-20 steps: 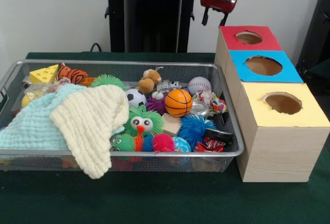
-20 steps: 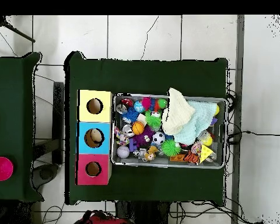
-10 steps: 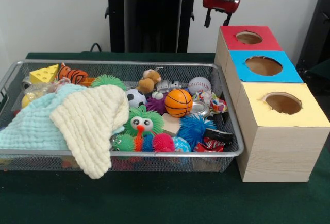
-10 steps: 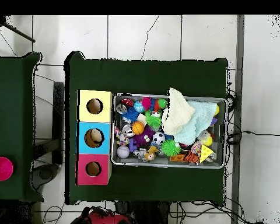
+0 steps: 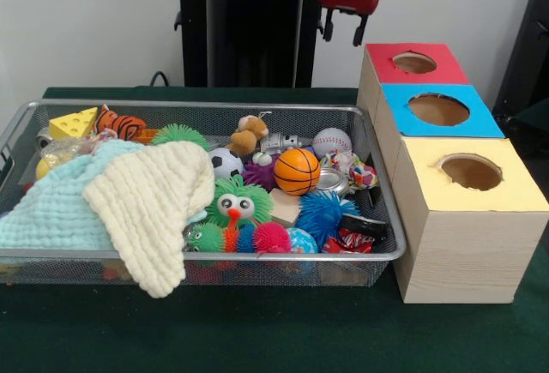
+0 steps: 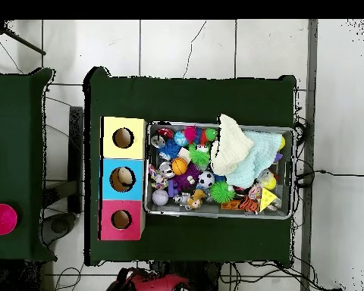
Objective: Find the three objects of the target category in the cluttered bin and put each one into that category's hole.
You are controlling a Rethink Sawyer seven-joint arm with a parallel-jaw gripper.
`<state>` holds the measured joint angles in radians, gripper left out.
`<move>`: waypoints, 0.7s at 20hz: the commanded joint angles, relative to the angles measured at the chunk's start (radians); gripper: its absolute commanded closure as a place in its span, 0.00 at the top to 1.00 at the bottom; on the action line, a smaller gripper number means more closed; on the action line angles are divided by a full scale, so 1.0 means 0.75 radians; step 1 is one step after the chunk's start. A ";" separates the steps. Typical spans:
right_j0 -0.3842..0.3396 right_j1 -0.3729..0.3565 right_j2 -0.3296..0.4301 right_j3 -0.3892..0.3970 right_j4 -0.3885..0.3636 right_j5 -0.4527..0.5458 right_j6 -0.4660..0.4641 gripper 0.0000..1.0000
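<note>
- The red and black gripper [image 5: 342, 28] hangs high up at 12 o'clock in the front view, above the far rim of the silver wire-mesh bin [image 5: 377, 253]. Its two short fingers stand a little apart and hold nothing.
- The target kind is not told. The balls look like one likely set: the orange basketball toy [image 5: 297, 171], the white baseball [image 5: 331, 142] at its 1 o'clock, and the black and white soccer ball [image 5: 226, 163] at its 9 o'clock. All three lie in the bin, close to each other.
- In the overhead view, something round and tan already sits inside the hole of the blue-topped box [image 6: 122, 179]. The red-topped box [image 6: 121, 220] and the yellow-topped box [image 6: 123, 138] look empty.
- The balls are round and smooth. If the gripper pinches one off its middle, it could pop out and roll under other toys.
- The toys are packed tight. The purple spiky toy [image 5: 257, 172] touches the basketball toy, so a finger could catch it and lift the wrong thing.
- The pale yellow knit cloth [image 5: 154, 206] and the light blue cloth [image 5: 51, 210] cover the bin's 9 o'clock side. A wanted toy could hide under them and be missed.
- The three holes sit in a row. A drop made a bit early or late could land on a box top or in the wrong colour.
</note>
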<state>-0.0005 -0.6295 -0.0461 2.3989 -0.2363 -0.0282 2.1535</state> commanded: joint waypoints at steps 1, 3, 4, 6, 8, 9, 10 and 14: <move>-0.145 -0.069 0.158 -0.199 -0.114 0.259 -0.118 1.00; -0.153 -0.104 0.155 -0.201 -0.133 0.306 -0.121 1.00; -0.160 -0.104 0.160 -0.211 -0.142 0.318 -0.125 1.00; -0.176 -0.090 0.181 -0.237 -0.160 0.338 -0.121 1.00; -0.175 -0.104 0.197 -0.256 -0.162 0.375 -0.105 1.00; -0.175 -0.112 0.204 -0.265 -0.161 0.398 -0.100 1.00; -0.174 -0.125 0.213 -0.272 -0.155 0.423 -0.094 1.00; -0.197 -0.141 0.258 -0.320 -0.151 0.511 -0.110 1.00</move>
<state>-0.1076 -0.7126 0.0197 2.3669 -0.3341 0.2219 2.1535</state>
